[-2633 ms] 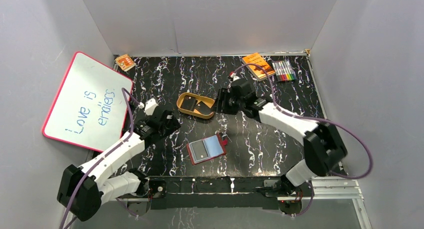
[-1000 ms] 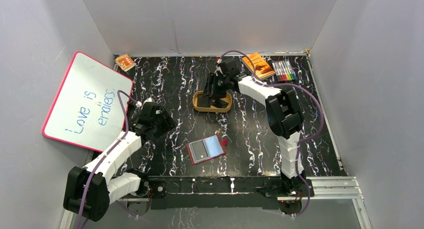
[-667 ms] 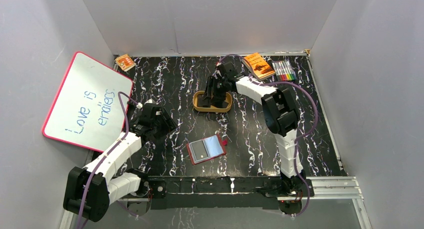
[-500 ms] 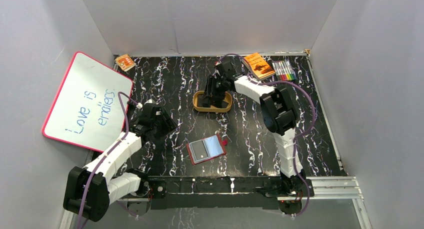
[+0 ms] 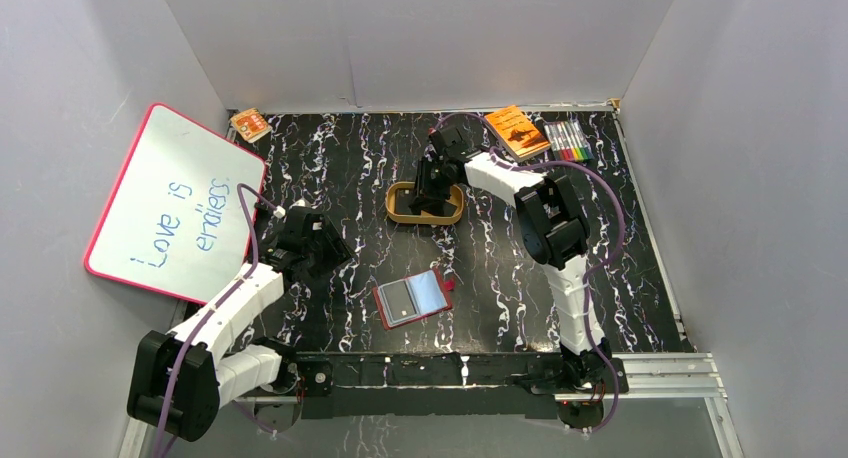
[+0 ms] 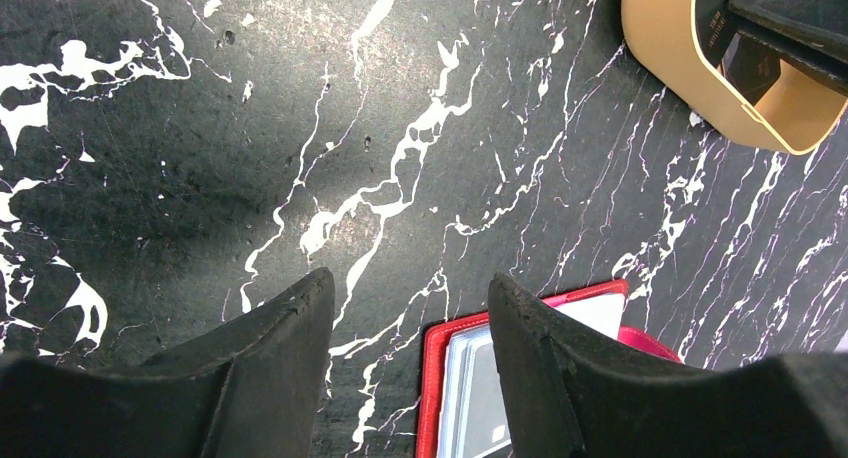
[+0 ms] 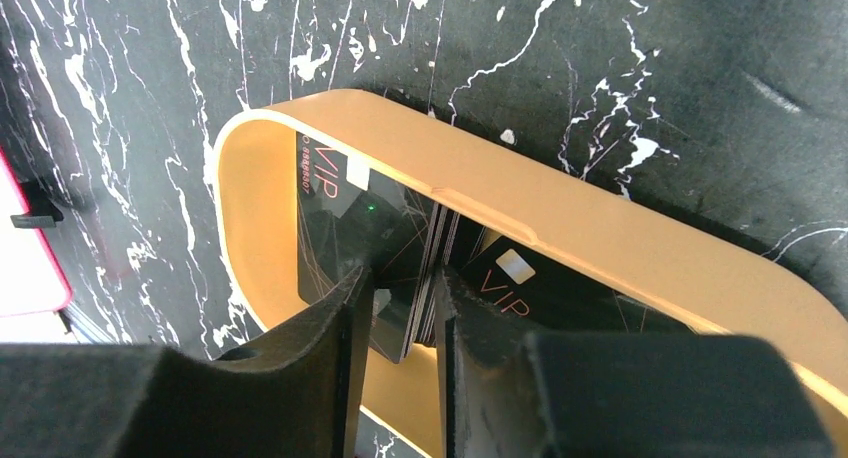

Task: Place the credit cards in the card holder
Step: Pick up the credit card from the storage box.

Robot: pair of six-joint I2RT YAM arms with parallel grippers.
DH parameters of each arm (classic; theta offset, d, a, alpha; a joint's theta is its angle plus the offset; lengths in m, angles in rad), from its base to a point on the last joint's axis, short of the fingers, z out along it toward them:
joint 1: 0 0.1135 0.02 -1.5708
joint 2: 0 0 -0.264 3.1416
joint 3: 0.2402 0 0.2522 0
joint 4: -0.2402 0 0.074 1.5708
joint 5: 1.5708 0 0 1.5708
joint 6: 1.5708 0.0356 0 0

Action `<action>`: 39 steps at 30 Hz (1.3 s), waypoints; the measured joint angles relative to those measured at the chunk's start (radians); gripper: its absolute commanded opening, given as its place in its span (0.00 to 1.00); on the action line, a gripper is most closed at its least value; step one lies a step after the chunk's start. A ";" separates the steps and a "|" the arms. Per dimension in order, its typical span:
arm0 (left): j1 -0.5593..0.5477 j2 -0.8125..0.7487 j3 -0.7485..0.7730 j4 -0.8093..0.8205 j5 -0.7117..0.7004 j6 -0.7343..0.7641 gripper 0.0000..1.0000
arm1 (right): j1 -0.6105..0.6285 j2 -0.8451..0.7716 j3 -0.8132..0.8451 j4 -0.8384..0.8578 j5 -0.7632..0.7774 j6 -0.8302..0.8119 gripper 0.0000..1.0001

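Top camera: above and behind my bases, whole worktop (image 5: 330,148). Left wrist camera: facing down, close over worktop. Right wrist camera: very close, into the tan dish (image 7: 600,238), which all three views share.

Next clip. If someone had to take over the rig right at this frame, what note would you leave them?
Left tool: open, empty, hovering over the table beside the card holder.
Right tool: down inside the tan dish, fingers either side of the credit cards, which lie face up. Whether the pinch is firm cannot be told.
Card holder: lying open near the middle of the table, apart from the dish.
Done: right tool placed on the cards.
Left: secure the grip, lift the cards out, carry them over and slide them into the holder's pockets.
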State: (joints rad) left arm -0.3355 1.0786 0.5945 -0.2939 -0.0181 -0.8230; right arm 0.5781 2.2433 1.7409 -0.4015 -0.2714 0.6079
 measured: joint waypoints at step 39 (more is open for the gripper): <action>0.000 0.000 0.000 -0.024 -0.007 0.000 0.53 | -0.080 -0.163 -0.258 0.178 -0.111 0.112 0.00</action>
State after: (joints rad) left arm -0.3355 1.0786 0.5945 -0.3176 -0.0254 -0.8230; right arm 0.4980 2.0800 1.4826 -0.2234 -0.3820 0.7200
